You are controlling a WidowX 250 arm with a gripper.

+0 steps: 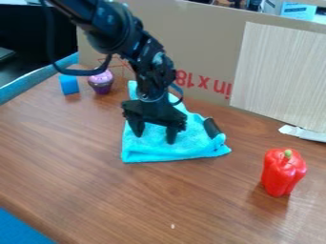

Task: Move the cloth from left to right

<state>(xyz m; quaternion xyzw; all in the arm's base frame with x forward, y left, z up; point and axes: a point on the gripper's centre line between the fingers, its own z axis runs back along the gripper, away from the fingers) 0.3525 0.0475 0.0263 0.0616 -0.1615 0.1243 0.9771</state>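
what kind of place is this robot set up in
Probably a lab or workshop test bench rather than a real kitchen: a brown tabletop backed by a plain cardboard panel, with a blue cube and a red pepper, likely a toy, set out on it.

The arm [121,35] is cut off by the top edge, and it hides a strip of the cloth's [149,150] far part. Whether the tips of the gripper [155,138] touch the cloth is impossible to tell. The dark piece [212,127] at the cloth's right side is too blurred to name. On the far right, the pale panel [277,71] and the white strip [305,133] run out of view. The speck [172,226] on the near part of the table [83,157] is too small to identify.
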